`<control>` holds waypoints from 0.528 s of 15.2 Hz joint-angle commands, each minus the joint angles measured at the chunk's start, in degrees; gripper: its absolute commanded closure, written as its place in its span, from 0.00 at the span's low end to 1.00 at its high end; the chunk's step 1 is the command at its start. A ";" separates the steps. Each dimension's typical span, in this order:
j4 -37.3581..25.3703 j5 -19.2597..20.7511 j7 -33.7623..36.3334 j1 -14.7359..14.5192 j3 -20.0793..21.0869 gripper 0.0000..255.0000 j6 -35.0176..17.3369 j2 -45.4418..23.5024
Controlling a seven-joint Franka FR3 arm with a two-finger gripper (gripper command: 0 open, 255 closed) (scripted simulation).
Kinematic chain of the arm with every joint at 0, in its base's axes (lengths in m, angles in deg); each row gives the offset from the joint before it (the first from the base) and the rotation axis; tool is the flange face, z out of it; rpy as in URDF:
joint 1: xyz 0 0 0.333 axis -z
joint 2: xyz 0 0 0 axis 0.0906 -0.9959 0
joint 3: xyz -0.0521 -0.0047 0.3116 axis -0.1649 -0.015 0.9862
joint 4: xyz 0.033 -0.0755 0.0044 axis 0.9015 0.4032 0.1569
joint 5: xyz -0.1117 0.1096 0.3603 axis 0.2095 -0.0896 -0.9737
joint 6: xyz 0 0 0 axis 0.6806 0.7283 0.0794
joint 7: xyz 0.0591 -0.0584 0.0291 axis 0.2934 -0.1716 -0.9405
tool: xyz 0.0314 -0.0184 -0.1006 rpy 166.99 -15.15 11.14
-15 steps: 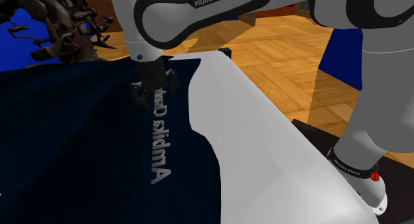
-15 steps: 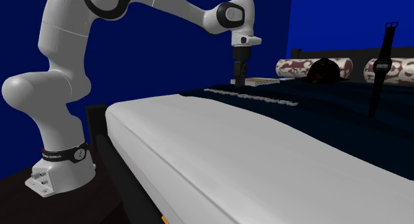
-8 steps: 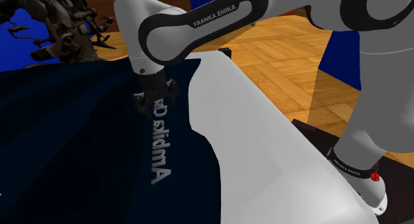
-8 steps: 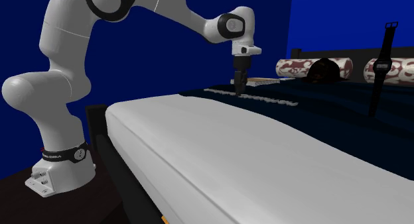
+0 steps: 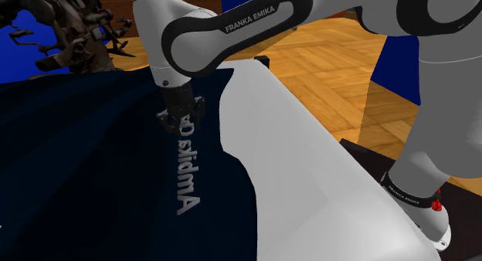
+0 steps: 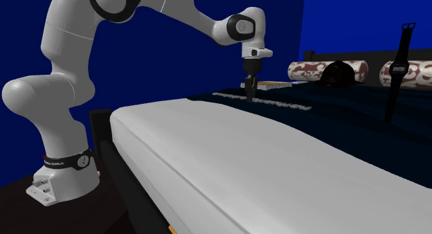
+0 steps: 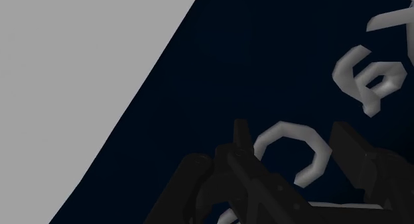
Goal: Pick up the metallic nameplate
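Lying flat on the dark navy blanket [image 5: 77, 182] of a bed [image 5: 309, 159], the nameplate [image 5: 185, 171] is a row of raised grey letters. In the shoulder view it runs from about 6 o'clock up toward 12 o'clock, close to the blanket's edge, with the bare white part of the bed at its 3 o'clock side. The gripper [image 5: 181, 120] is down partway along the row, pointing straight down from the white arm [image 5: 232, 28] with its tips at the level of the letters. In the wrist view the gripper [image 7: 292, 133] has its jaws apart, straddling one curved letter of the nameplate [image 7: 318, 156]; both black fingers [image 7: 240, 143] sit close beside that letter, and it rests on the blanket, not lifted. In the second exterior view the gripper [image 6: 250, 94] meets the nameplate [image 6: 277, 103] near the row's middle, against a blue wall [image 6: 173, 66]. Well apart from it, toward 3 o'clock, a black wristwatch [image 6: 398, 66] stands upright in front of a patterned bolster [image 6: 311, 68]. A brown tangled thing [image 5: 69, 35] sits beyond the blanket at 11 o'clock in the shoulder view, with a wooden floor [image 5: 324, 59] at 1 o'clock.
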 commanded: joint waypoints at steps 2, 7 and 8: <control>0.07 0.02 0.01 0.00 -0.04 1.00 0.08 -0.09; -2.55 -0.24 -0.28 -0.15 0.11 1.00 2.98 0.23; -3.20 -0.30 -0.34 -0.19 0.15 1.00 3.70 0.32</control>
